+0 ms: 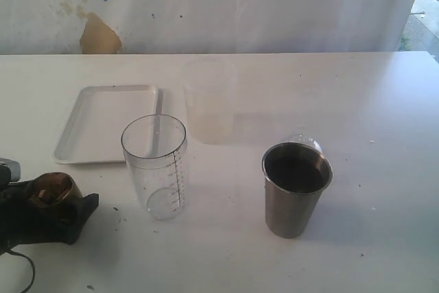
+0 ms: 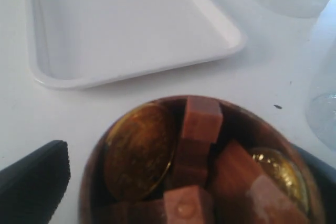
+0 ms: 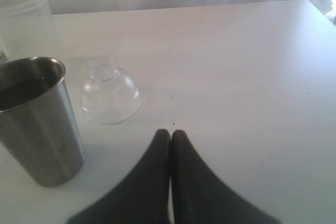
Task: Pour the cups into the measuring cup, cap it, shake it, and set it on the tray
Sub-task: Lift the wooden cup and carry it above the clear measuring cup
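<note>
The small brown cup [image 1: 53,189] stands at the front left, filled with brown cubes and gold foil discs [image 2: 137,150]. My left gripper [image 1: 48,202] is open around it; a strip of table shows between one black finger [image 2: 37,182] and the cup's wall. The clear measuring cup [image 1: 156,166] with printed marks stands upright and empty, just right of the brown cup. At the front right, the steel tumbler [image 1: 296,197] stands upright. My right gripper [image 3: 170,132] is shut and empty, near the tumbler [image 3: 37,119]. Behind the measuring cup lies the white tray [image 1: 103,125], empty.
A clear dome lid [image 1: 304,142] lies on the table just behind the tumbler, also seen in the right wrist view [image 3: 110,94]. A frosted translucent cup [image 1: 209,101] stands behind the measuring cup, right of the tray. A white wall runs behind the table.
</note>
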### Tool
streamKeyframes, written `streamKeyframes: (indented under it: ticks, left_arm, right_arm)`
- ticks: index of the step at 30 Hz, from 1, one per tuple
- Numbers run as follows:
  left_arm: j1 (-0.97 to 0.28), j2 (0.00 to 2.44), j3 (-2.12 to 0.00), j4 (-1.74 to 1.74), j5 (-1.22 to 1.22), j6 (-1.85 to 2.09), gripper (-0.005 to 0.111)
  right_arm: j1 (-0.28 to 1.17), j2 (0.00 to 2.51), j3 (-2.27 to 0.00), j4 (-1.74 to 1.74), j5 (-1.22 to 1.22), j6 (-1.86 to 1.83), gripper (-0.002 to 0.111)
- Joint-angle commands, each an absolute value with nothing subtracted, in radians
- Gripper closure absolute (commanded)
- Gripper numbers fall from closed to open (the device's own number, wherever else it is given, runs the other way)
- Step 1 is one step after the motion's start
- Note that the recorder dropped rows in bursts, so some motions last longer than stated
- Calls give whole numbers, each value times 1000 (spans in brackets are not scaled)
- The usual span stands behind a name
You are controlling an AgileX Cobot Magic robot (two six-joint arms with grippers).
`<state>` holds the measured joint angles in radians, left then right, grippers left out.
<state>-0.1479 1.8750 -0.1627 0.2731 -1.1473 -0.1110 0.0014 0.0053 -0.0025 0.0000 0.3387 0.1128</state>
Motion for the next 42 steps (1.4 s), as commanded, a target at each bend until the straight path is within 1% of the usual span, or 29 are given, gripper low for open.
streamKeyframes:
  ticks: [1, 5, 12, 14, 17, 18, 20, 21, 22, 23, 30, 42]
  left_arm:
    - [-153, 1895, -165, 278, -1105, -94, 10]
    - [-153, 1929, -180, 278, -1131, -89, 13]
    - [-153, 1956, -213, 306, -1156, -99, 13]
    - [-153, 1956, -213, 306, -1162, -97, 18]
    - [-153, 1956, -213, 306, -1162, -84, 38]
    - [-153, 1956, -213, 306, -1154, -76, 50]
    - [-153, 1956, -213, 311, -1143, -82, 70]
    - [-153, 1956, -211, 321, -1145, -93, 87]
    - [-153, 1956, -211, 336, -1147, -106, 100]
    - [-153, 1956, -211, 354, -1151, -106, 106]
    - [-153, 1954, -211, 420, -1219, -104, 107]
    - [-153, 1934, -212, 411, -1221, -112, 107]
  right_arm:
    - [0, 0, 0, 0, 337, 109, 108]
    - [0, 0, 0, 0, 337, 109, 108]
    - [0, 0, 0, 0, 337, 109, 108]
    - [0, 0, 0, 0, 337, 109, 108]
    - [0, 0, 0, 0, 337, 109, 108]
    - [0, 0, 0, 0, 337, 109, 108]
    - [0, 0, 0, 0, 337, 109, 108]
    - [0, 0, 0, 0, 337, 109, 108]
    - [0, 0, 0, 0, 337, 109, 108]
    - [0, 0, 0, 0, 337, 109, 108]
    - [0, 0, 0, 0, 337, 109, 108]
    - [0, 0, 0, 0, 337, 109, 108]
